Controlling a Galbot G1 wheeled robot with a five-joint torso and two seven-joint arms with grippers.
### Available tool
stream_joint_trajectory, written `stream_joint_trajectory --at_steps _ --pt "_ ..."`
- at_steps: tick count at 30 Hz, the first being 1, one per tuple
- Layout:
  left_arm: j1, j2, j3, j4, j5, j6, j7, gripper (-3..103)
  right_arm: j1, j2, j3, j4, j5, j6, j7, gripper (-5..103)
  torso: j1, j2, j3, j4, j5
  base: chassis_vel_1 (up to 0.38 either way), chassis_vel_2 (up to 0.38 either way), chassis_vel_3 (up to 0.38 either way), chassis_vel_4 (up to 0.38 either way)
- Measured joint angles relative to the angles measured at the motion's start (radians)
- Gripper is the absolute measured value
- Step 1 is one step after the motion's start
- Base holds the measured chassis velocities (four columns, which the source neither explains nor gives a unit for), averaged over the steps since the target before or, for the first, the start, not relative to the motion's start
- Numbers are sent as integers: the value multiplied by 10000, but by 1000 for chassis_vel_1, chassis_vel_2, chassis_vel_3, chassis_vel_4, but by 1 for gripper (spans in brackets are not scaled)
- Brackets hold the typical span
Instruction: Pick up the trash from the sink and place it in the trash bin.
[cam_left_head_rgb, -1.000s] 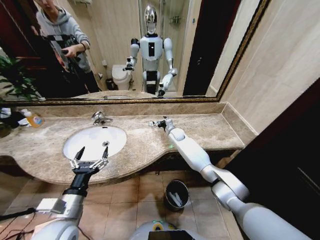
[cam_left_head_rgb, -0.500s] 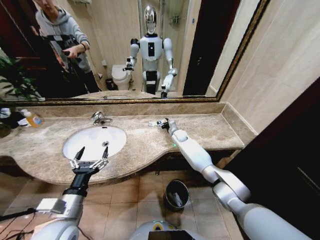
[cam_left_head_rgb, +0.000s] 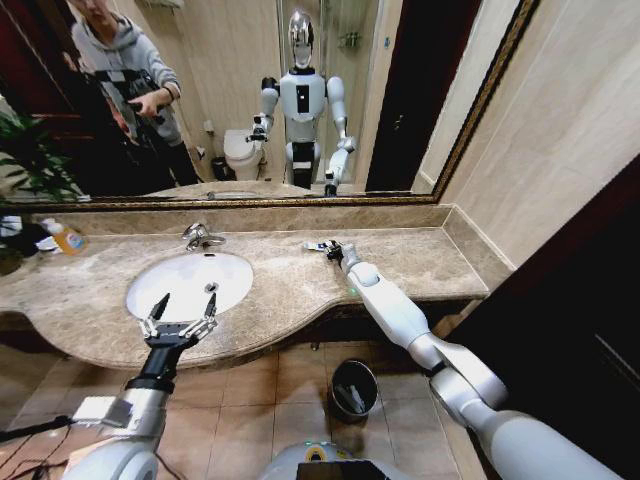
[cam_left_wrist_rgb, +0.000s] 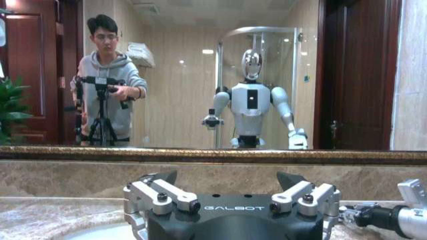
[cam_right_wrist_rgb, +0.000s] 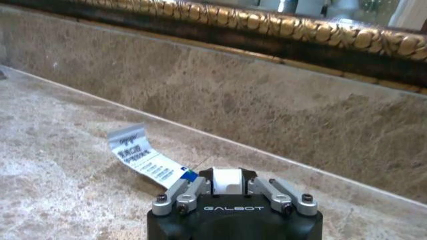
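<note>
Tube print: the lettering on the flat white tube (cam_right_wrist_rgb: 142, 155) is too small to read.
Tube end: its near end is hidden between the right gripper (cam_right_wrist_rgb: 225, 186) fingers.
Bin contents: pale bits inside the black bin (cam_left_head_rgb: 353, 389), perhaps litter, too small to identify.
Sink: the left gripper (cam_left_wrist_rgb: 228, 192) body covers only the near edge of the basin (cam_left_wrist_rgb: 93, 231).

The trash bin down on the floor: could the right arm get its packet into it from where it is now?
Probably yes. The right gripper is shut on the flat white packet above the marble counter; the trash bin stands open-topped below that arm, nothing covering it.
</note>
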Motion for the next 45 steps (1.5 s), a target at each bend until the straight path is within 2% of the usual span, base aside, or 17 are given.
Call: stream_joint_trajectory --at_steps 9,17,18,20,23,25,28,29,32,34,36,39,41,43,45 --pt "0 0 0 0 0 0 0 100 -237 -534 123 926 60 -17 49 24 0 0 0 0 0 0 0 0 0" --pt "0 0 0 0 0 0 0 100 -1778 -1693 1171 3590 -141 -193 81 24 1 0 0 1 3 0 0 0 0" --pt "0 0 0 0 0 0 0 100 -2431 -2151 1633 4734 77 -354 96 24 0 0 -1 0 3 0 0 0 0" --pt "1 0 0 0 0 0 0 100 -2664 -2289 1825 5142 166 -416 100 24 0 0 -1 -1 2 0 0 0 0" --pt "0 0 0 0 0 0 0 100 -4717 -3321 3125 7509 852 -667 77 24 0 0 -2 0 2 0 0 0 0" --pt "1 0 0 0 0 0 -1 100 -5325 -3583 3412 7961 973 -619 63 24 -1 1 -2 -7 3 0 0 0 0" --pt "1 1 1 0 0 0 5 100 -6114 -3906 3733 8518 1125 -425 37 24 -2 1 -2 -4 5 0 0 0 0" --pt "0 -1 0 0 0 0 -1 100 -6906 -4124 4101 9033 1185 -186 -17 24 -2 1 -2 -1 4 0 0 0 0" --pt "0 -1 0 0 0 0 0 100 -7526 -4164 4395 9445 1206 -84 -38 24 -1 1 -3 0 2 0 0 0 0" --pt "0 0 0 0 0 0 0 100 -8914 -4110 4619 10079 1141 152 -226 24 -1 1 -1 0 2 0 0 0 0" --pt "0 0 0 0 0 0 1 100 -9149 -4092 4621 10143 1079 221 -269 24 -1 0 -2 0 4 0 0 0 0" --pt "0 0 0 -1 0 0 2 100 -10973 -3733 4603 10264 -7 1565 -370 24 -2 1 -2 -1 -1 0 0 0 0" --pt "0 0 0 0 0 0 0 100 -11230 -3618 4605 10205 -272 1827 -360 24 -2 1 -3 0 0 0 0 0 0" --pt "0 -1 0 0 0 0 0 100 -12228 -3137 4601 9992 -1058 2543 -359 24 -2 1 -2 0 -1 0 0 0 0" --pt "0 0 -1 0 0 0 0 100 -12522 -2958 4581 9893 -1253 2713 -360 24 -1 1 -2 -1 -4 0 0 0 0"
